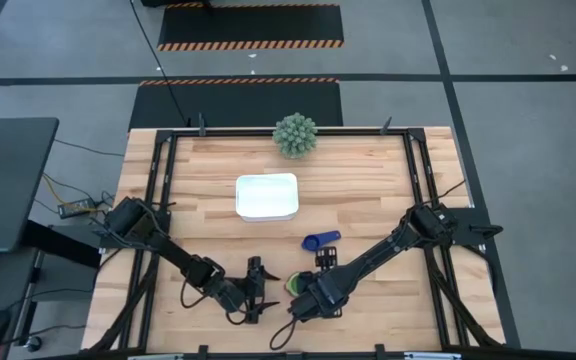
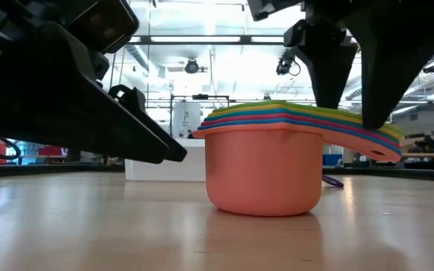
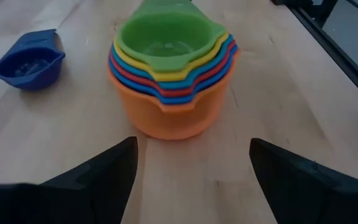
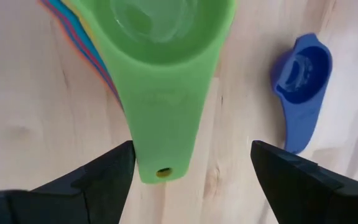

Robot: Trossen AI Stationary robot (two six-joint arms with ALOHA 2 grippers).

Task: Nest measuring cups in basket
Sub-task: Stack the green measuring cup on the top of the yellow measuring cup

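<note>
Sitting between both open hands (apart), the nested measuring cups [image 3: 169, 74].

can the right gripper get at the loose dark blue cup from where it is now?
Probably yes. The dark blue cup lies alone on bare table, just beyond the nested stack under the open right gripper; nothing stands between.

green cup handle [image 4: 166, 118], blue cup [image 4: 303, 78] beside

A robotics lab or workshop: striped floor mats [image 1: 250, 43], concrete floor, ceiling pipes and equipment racks [image 2: 187, 113] behind.
</note>
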